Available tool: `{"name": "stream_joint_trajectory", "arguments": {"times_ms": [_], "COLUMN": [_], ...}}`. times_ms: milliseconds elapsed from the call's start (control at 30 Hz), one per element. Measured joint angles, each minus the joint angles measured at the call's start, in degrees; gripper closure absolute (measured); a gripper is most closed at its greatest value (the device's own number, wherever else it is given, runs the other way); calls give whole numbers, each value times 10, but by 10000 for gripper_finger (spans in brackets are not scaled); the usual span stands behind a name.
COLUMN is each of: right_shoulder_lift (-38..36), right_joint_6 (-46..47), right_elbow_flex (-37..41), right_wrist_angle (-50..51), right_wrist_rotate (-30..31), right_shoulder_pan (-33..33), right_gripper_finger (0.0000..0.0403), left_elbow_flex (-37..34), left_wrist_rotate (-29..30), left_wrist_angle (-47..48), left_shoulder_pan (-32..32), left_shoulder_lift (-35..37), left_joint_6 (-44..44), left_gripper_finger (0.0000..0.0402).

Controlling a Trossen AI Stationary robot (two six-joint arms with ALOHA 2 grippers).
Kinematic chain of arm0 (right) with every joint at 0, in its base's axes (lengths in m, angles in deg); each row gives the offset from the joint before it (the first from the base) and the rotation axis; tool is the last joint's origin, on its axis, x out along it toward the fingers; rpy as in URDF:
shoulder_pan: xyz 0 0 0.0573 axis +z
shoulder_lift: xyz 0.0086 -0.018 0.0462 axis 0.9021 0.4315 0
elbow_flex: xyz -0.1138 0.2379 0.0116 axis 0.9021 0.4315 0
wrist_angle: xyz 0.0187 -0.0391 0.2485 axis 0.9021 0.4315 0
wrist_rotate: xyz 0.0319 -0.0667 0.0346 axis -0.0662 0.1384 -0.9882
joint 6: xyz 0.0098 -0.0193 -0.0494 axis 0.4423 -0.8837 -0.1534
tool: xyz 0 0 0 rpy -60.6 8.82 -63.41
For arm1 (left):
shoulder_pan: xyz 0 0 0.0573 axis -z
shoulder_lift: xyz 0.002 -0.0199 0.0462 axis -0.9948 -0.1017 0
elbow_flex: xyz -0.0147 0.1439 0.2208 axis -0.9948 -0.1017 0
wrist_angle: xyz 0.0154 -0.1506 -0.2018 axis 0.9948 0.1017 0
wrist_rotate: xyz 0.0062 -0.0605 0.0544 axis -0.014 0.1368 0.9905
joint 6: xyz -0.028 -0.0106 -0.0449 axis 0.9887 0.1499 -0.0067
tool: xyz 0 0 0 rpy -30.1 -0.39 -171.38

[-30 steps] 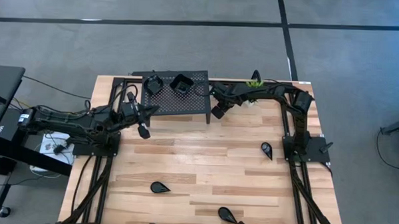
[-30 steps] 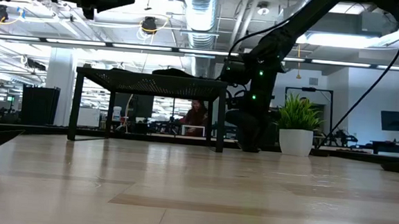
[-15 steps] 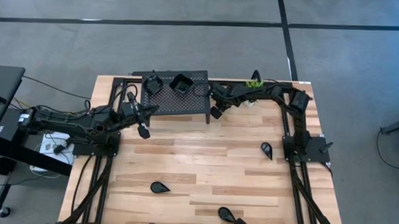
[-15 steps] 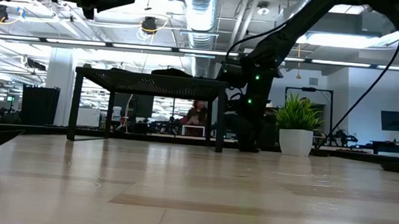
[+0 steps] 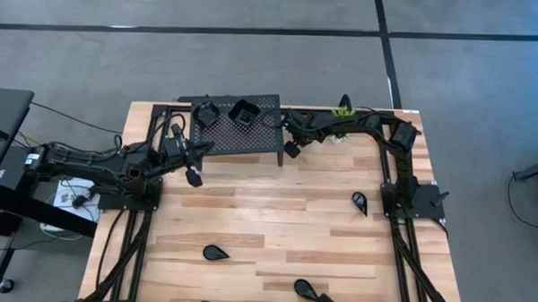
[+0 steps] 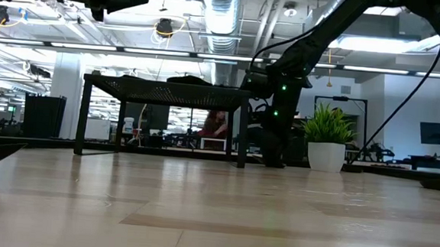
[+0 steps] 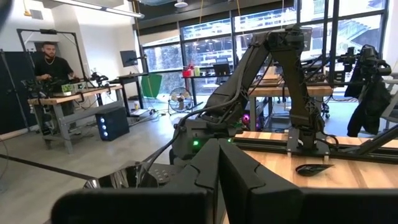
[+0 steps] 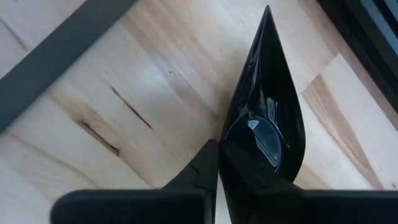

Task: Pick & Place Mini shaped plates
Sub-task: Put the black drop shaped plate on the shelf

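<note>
Left pincer (image 5: 193, 176) hovering by the stand's (image 5: 251, 137) left edge, fingers (image 7: 217, 180) pressed together on nothing. On the stand, two dark dishes (image 5: 225, 113). Right pincer (image 5: 290, 152) just off the stand's right end, clenched on a teardrop plate (image 8: 264, 124), tip pointing away from the wrist, long axis in line with the fingers. More teardrops (image 5: 360, 203) lying on the bench (image 5: 275, 232). No readable writing.
</note>
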State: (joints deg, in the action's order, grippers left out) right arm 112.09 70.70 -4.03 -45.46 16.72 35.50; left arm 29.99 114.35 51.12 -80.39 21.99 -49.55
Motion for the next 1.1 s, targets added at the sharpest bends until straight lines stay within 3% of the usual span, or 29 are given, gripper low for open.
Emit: {"name": "stream_joint_trajectory", "arguments": {"times_ms": [233, 467, 800, 1100], "right_shoulder_lift": [-43, -147, -288, -295], "right_joint_6": [0, 1, -1, -30], "right_elbow_flex": [2, 2, 1, 0], "right_wrist_angle": [38, 75, 74, 4], "right_wrist_rotate": [16, 52, 53, 52], "right_shoulder_pan": [23, 50, 109, 155], "right_gripper_finger": [400, 401, 401, 402], "left_elbow_flex": [0, 0, 0, 0], "left_wrist_rotate": [0, 0, 0, 0], "left_wrist_angle": [0, 0, 0, 0], "left_shoulder_pan": [0, 0, 0, 0], "left_shoulder_lift": [0, 0, 0, 0], "left_joint_6": [0, 0, 0, 0], "left_gripper_finger": [389, 391, 389, 389]}}
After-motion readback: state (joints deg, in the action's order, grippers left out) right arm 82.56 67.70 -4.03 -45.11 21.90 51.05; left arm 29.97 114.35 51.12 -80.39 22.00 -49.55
